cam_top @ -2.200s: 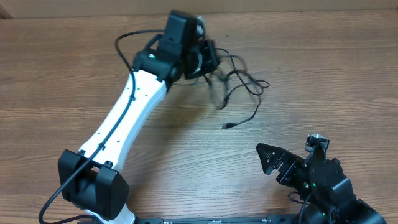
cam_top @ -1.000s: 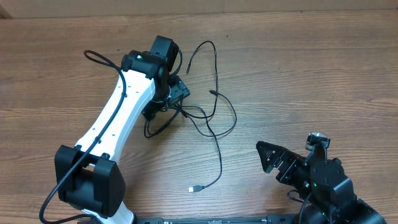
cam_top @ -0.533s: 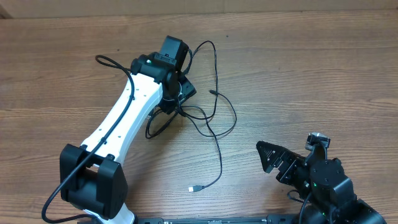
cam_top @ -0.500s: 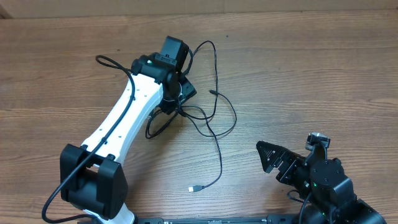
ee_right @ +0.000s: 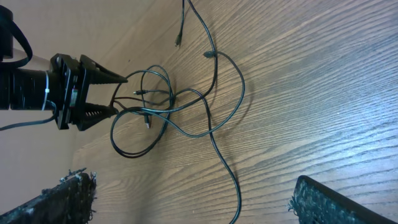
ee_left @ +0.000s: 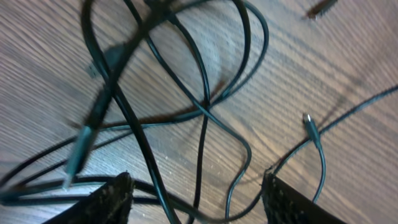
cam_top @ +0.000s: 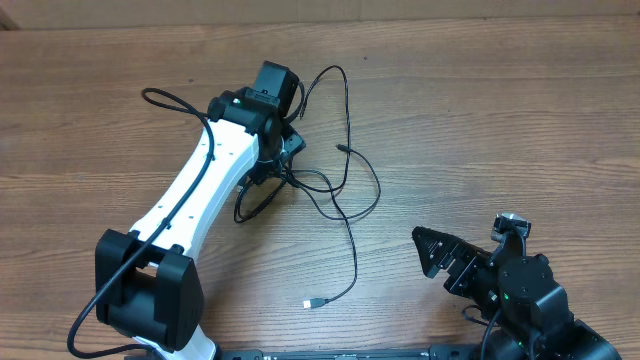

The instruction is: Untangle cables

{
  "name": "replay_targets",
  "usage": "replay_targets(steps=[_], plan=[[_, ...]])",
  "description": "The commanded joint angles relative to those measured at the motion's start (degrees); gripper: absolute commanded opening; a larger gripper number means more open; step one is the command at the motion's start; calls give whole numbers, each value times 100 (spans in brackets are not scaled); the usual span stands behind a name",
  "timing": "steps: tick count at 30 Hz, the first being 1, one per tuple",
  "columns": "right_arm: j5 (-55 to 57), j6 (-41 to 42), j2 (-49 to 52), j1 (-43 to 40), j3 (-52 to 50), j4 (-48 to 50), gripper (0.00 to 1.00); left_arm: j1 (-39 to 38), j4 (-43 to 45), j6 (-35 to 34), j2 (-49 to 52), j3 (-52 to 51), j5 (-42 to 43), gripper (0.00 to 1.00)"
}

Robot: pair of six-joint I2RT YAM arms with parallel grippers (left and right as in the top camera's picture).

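Several thin black cables [cam_top: 335,190] lie in a loose tangle on the wooden table, with loops crossing near the middle. One strand runs toward the front and ends in a silver plug [cam_top: 313,302]. My left gripper [cam_top: 281,160] is low over the left side of the tangle. In the left wrist view its jaws [ee_left: 199,200] stand apart, with several cable strands [ee_left: 205,112] running on the wood between them. My right gripper [cam_top: 440,262] rests at the front right, away from the cables, wide open [ee_right: 202,202]. Its fingers hold nothing.
The white left arm [cam_top: 195,195] stretches diagonally from its base [cam_top: 150,300] at the front left, its own thick black wire [cam_top: 165,98] looping beside it. Bare wood table [cam_top: 520,130] lies to the right and far left. The right arm's base [cam_top: 530,300] fills the front right corner.
The left gripper dropped the bunched cables, which now lie spread out toward the front. Over the last second it has shifted slightly over the tangle. The right arm has not moved.
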Motion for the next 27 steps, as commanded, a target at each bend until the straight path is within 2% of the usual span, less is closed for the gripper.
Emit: replay_targets(steps=[1, 5, 7, 10, 16, 17, 21, 27], plan=[[59, -28, 13, -15, -35, 15, 100, 46, 63, -74, -59, -46, -249, 64], [59, -28, 13, -15, -35, 13, 100, 42, 190, -74, 151, -46, -341, 62], [57, -28, 13, -15, -35, 11, 100, 42, 190, -74, 319, -46, -341, 54], [59, -28, 13, -15, -35, 9, 100, 42, 149, -74, 575, -46, -286, 36], [59, -28, 13, -15, -35, 11, 100, 59, 111, -72, 717, -39, -262, 11], [59, -28, 13, -15, -35, 11, 100, 70, 109, -70, 706, -24, -262, 4], [57, -28, 13, -15, -35, 11, 100, 175, 94, 208, 684, 192, -138, 4], [55, -24, 24, -15, -37, 74, 100, 321, -463, 815, 614, 1174, 647, 4]])
